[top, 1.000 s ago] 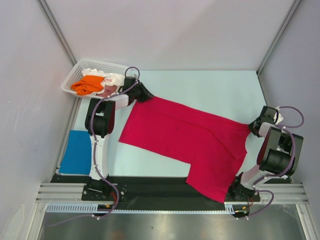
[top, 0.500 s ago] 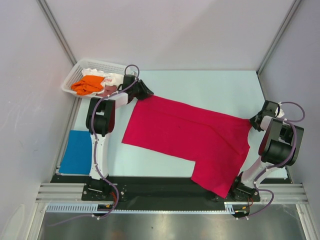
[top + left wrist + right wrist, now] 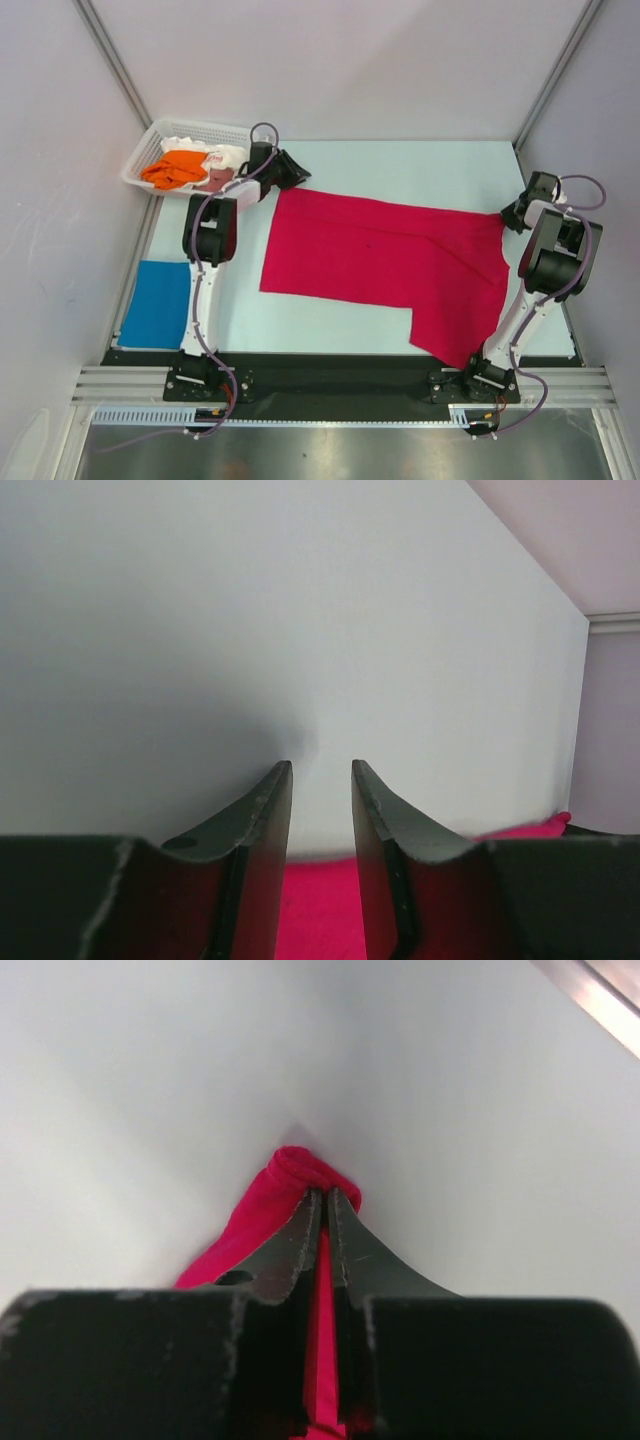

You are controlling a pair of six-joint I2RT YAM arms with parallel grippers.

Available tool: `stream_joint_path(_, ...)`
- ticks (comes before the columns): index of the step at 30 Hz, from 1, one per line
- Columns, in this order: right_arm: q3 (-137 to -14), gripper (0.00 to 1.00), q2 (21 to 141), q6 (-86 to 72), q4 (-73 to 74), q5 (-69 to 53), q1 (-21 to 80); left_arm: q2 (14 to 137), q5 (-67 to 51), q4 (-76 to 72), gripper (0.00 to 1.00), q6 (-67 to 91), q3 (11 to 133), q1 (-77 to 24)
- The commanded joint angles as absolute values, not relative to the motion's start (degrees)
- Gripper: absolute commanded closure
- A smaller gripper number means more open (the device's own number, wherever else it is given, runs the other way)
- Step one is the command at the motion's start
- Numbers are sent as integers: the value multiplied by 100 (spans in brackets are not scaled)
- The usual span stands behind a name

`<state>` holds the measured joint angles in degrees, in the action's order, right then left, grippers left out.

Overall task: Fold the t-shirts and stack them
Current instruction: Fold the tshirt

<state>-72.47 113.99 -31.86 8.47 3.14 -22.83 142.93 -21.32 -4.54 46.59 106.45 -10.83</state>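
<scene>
Nearest us, well back from the left gripper (image 3: 297,178) and off to its left, the blue shirt (image 3: 155,305) lies flat beside that arm's base. The red shirt (image 3: 380,255) is spread on the table (image 3: 420,165) between the two grippers, with one flap reaching back toward the right arm's base. The right gripper (image 3: 508,221) sits at the shirt's far right corner. In its wrist view we find its jaws clamped on a bunched fold of the red cloth, which pokes out past the tips. At the shirt's far left corner, the left gripper has its jaws parted with a clear gap. Red cloth shows low between them, but we cannot tell whether they touch it. Just left of the left gripper stands the basket (image 3: 210,126), holding the orange shirt (image 3: 175,168), the pink shirt (image 3: 215,181) and the white shirt (image 3: 228,155) in a heap.
</scene>
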Motion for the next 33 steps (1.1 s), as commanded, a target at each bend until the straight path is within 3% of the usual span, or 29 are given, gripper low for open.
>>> stream_joint_path(1,-7804,94,11926,-3138,1046,387,-2259,14686,-2030,-132,63,4825,11214,-923)
stream_joint_path(8,-8630,92,12384,-3076,1361,334,-2241,14986,-2074,193,63,4685,12023,-896)
stream_joint_path(10,-8692,86,12340,-3032,1450,369,-2241,14740,-2136,202,62,4641,11936,-905)
stream_joint_path(11,-8675,81,12227,-2963,1529,352,-2259,14591,-2136,202,60,4554,11857,-914)
stream_joint_path(12,-8684,67,12156,-2918,1599,317,-2267,14433,-2127,202,60,4509,11639,-923)
stream_joint_path(15,-8675,45,11761,-2822,1985,395,-2320,13687,-2049,228,58,4228,11077,-1002)
stream_joint_path(18,-8657,31,11278,-2734,2442,588,-2364,12808,-1908,264,56,3973,10373,-1107)
stream_joint_path(25,-8298,13,10082,-2444,3102,1168,-2093,11173,-1855,185,56,3815,8537,-1371)
stream_joint_path(33,-7025,12,8957,-2347,2655,-172,-1416,10327,-1337,351,60,3209,7243,-1485)
